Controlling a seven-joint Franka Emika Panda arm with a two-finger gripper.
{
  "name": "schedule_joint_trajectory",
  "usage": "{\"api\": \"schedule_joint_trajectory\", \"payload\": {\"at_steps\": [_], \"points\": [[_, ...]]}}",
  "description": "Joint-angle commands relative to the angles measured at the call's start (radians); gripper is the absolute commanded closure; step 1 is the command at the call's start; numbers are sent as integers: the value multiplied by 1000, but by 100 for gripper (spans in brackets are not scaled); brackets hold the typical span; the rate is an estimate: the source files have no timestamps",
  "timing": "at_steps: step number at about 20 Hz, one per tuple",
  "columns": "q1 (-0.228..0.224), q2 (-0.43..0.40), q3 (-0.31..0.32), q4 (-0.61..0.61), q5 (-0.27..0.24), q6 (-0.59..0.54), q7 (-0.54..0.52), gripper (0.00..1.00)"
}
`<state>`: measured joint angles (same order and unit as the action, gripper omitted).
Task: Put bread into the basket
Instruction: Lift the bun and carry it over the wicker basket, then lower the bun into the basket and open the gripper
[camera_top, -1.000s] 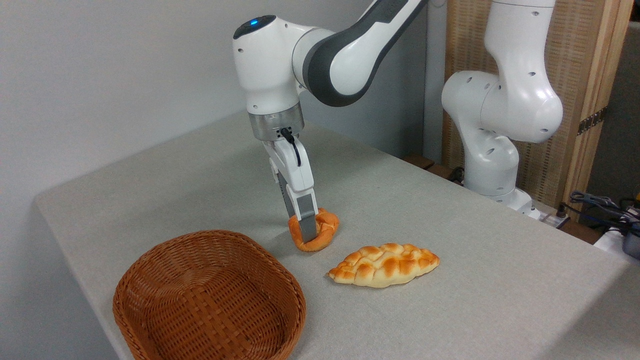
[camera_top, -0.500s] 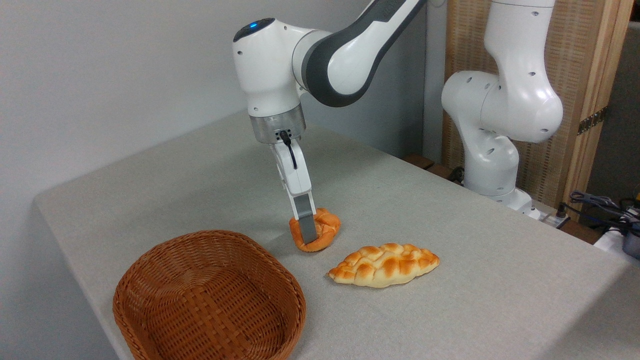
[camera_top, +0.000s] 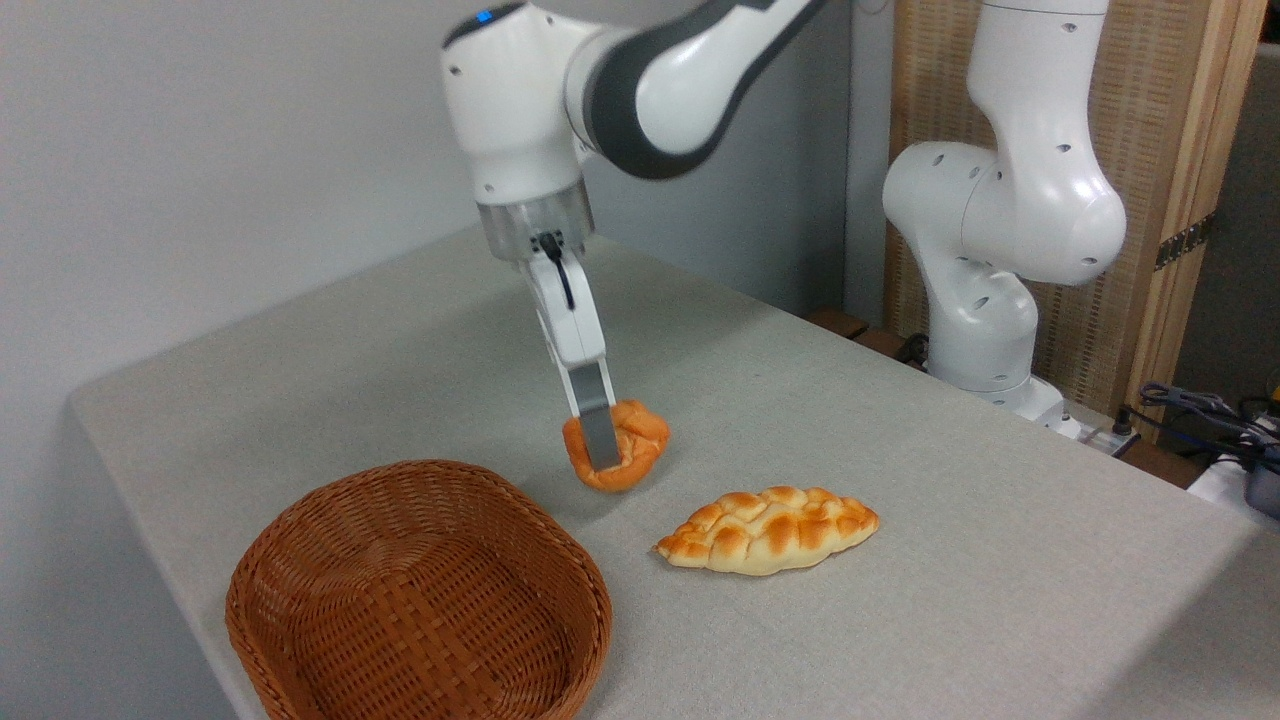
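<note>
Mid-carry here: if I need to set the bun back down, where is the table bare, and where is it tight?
Bare cloth runs along the table behind the basket up to the wall, and right of the braided loaf toward the arm's base. It is tight where the tool holds the bun, between the basket rim and the loaf.

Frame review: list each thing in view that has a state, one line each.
Small round orange-brown bun: gripped, lifted just off the table, tilted.
Gripper: jaws shut on the bun.
Reddish-brown woven wicker basket: upright, empty.
Pale braided leaf-shaped loaf: lying flat on the grey table, untouched.
</note>
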<state>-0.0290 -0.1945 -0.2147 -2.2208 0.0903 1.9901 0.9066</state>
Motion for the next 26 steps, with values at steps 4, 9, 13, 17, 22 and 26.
{"api": "schedule_joint_trajectory", "payload": {"at_steps": [4, 9, 13, 17, 22, 26], "points": [[5, 211, 35, 426, 16, -128, 3, 72], [3, 323, 57, 540, 19, -36, -8, 46], [4, 377, 54, 537, 22, 73, -6, 6], [3, 374, 51, 540, 5, 82, -41, 0], [3, 368, 44, 541, 3, 82, -126, 0], [3, 354, 46, 546, 3, 82, -126, 0]]}}
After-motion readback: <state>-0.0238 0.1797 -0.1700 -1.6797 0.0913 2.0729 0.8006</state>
